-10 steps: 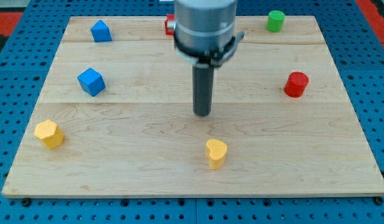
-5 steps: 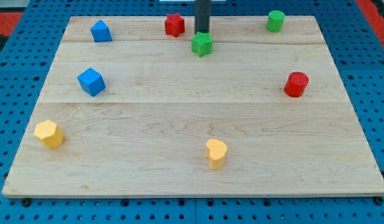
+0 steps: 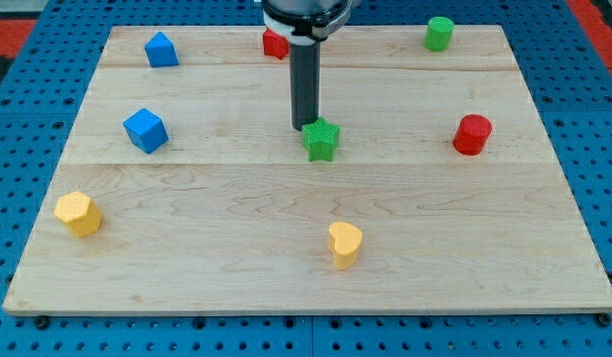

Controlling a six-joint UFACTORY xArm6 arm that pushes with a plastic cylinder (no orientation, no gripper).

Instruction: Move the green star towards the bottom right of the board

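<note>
While the wooden board (image 3: pixel 544 213) fills most of the view and is the largest thing here, the work on it is in the pushing step, as I judge it: the green star (image 3: pixel 322 140) sits near the board's middle, a little toward the view's top, with a long way left to the bottom right corner. The dark rod comes down from the view's top and my tip (image 3: pixel 304 126) rests just at the star's upper left edge, touching it or very nearly so; the rod carries no jaws, so there is nothing to open or close, and it only bears against the block. That placement suits the goal, since a push from the upper left sends the star down and to the view's right. The next move calls for a steady slide along that diagonal, keeping the tip behind the star's centre so the block does not spin off to one side. The path looks free, passing between the red cylinder (image 3: pixel 472 134) at the view's right and the yellow heart-like block (image 3: pixel 344 243) below the star, though the latter lies close enough to the line to be worth watching.
</note>
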